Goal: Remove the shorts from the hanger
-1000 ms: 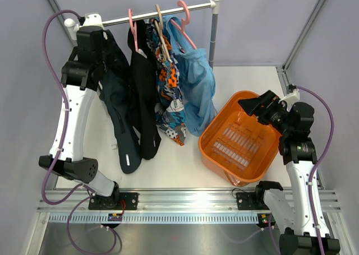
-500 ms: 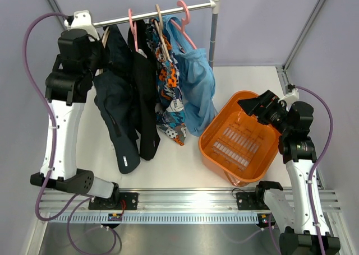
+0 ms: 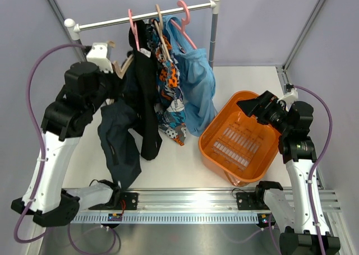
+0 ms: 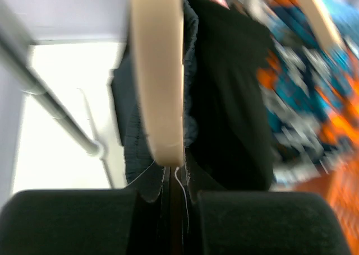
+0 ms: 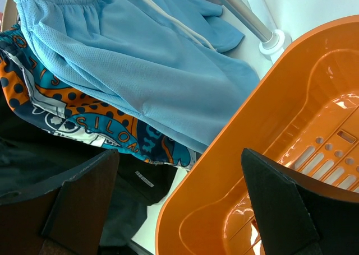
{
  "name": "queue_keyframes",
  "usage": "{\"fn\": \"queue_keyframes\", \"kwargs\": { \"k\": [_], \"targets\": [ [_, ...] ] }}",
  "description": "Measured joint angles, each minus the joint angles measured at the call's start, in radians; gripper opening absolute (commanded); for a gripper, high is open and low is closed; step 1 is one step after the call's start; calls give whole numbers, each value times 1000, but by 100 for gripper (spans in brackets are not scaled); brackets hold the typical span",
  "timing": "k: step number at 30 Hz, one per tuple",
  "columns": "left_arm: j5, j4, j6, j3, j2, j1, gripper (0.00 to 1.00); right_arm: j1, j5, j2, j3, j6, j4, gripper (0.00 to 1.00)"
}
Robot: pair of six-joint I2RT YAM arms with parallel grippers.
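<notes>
Now, my left claw (image 4: pixel 171 194): clamped tight on the wooden hanger (image 4: pixel 160 70), held below the rail (image 3: pixel 146 17).
Navy shorts (image 3: pixel 119 140): draped from that hanger, trailing low toward the bench (image 3: pixel 185 160).
My right claw (image 3: pixel 251 106): gaping, empty, over the orange basket (image 3: pixel 216 123).
Risk: the navy pair may snag the black shorts (image 3: pixel 147 98) alongside and drag them along.

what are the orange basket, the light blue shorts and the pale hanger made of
The orange basket looks like rigid glossy plastic, judging by its bright highlights and moulded slots. The light blue shorts are thin matte fabric with a fine mesh texture and a gathered waistband, probably synthetic. The pale hanger is smooth and beige, wood or plastic; it is too blurred to tell.
</notes>
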Motion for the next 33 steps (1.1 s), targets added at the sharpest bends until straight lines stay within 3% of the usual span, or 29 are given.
{"fn": "queue_keyframes", "kwargs": {
  "k": [8,19,28,33],
  "targets": [
    [122,-47,5,-122,-118,-203,0,0,0,-2,0,-26,-2,100],
    [415,-51,48,-218,-166,-399,0,0,-33,-21,12,-61,-29,98],
    [450,3,52,-217,-133,-432,0,40,-66,-50,122,-97,-98,97],
    [438,19,56,-183,-35,-432,0,222,-10,-41,212,-109,-128,96]
  ]
}}
